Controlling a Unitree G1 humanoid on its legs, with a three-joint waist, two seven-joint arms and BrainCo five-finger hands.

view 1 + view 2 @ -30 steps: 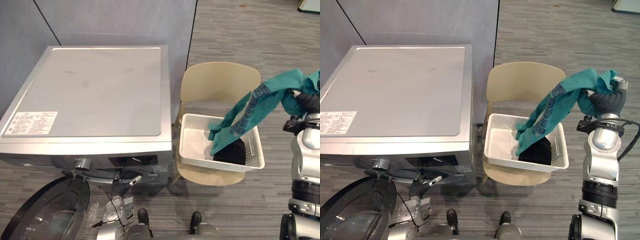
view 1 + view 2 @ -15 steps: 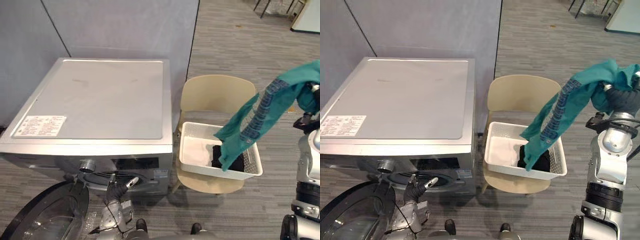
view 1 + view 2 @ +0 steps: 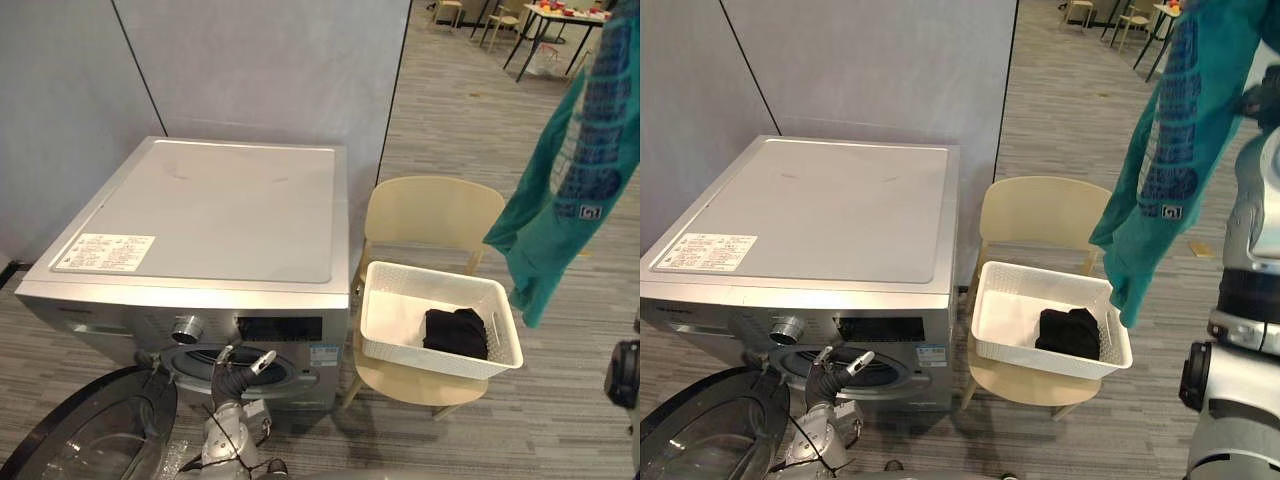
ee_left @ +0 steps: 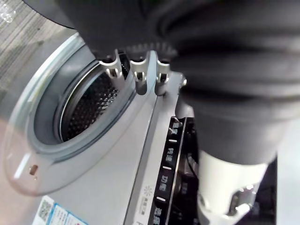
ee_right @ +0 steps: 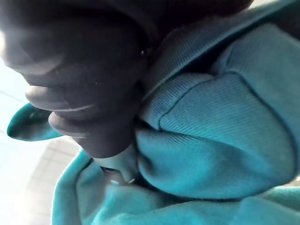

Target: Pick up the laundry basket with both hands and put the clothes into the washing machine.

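- Overhead, the right hand [image 5: 89, 103] sits high at 2 o'clock in the head views. It is closed on a bunched fold of the teal garment [image 3: 1170, 150], which presses against its dark cover.
- The teal garment hangs full length from that hand. Its lower end is in the air just off the 3 o'clock end of the laundry basket [image 3: 430, 358], apart from the rim.
- The laundry basket is white with perforated walls and stands on the seat of a beige chair [image 3: 430, 210].
- In it lies a crumpled black garment [image 3: 455, 332], toward its 3 o'clock end. The basket's white floor shows on the 9 o'clock side.
- The chair stands just beside the washing machine [image 3: 210, 210], at that machine's 3 o'clock.
- The left hand [image 3: 240, 368] is low at 6 o'clock, in front of the machine. Its fingers are loosely spread and hold nothing.
- In the left wrist view they reach the rim of the drum [image 4: 84, 108], whose perforated metal wall shows inside.
- The round glass door [image 3: 90, 440] stands swung open at 7 o'clock.
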